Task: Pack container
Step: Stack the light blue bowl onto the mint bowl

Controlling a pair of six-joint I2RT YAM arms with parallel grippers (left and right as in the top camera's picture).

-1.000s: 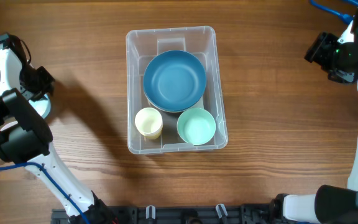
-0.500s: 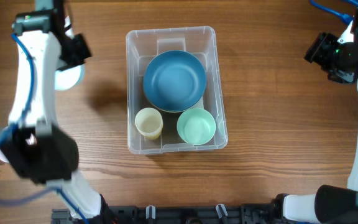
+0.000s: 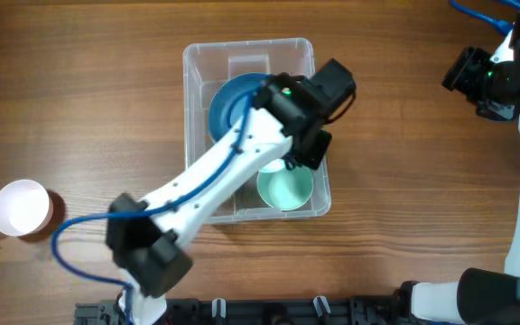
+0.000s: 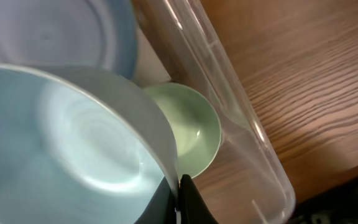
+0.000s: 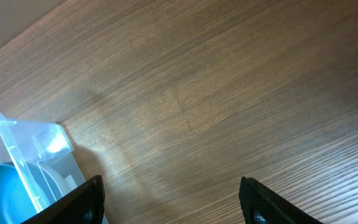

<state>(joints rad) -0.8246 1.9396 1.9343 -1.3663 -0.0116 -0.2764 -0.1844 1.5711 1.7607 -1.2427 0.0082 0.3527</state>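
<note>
The clear plastic container (image 3: 188, 108) stands mid-table. It holds a blue bowl (image 3: 228, 104) and a green bowl (image 3: 289, 193). My left gripper (image 3: 303, 149) reaches over the container's right side. In the left wrist view it (image 4: 179, 200) is shut on the rim of a pale blue bowl (image 4: 73, 143), held above the green bowl (image 4: 191, 127) and the blue bowl (image 4: 48, 31), next to the container's wall (image 4: 229, 106). My left arm hides the container's near-left part. My right gripper (image 5: 173, 205) is open and empty over bare wood, right of the container's corner (image 5: 17, 143).
A white cup (image 3: 21, 208) stands on the table at the far left. The right arm (image 3: 499, 77) is at the far right edge. The wooden table (image 3: 404, 181) lies between the container and the right arm.
My left arm has swung from the table's far left across to the container, carrying the pale blue bowl. The white cup at the far left is now uncovered. The right arm has not moved.
</note>
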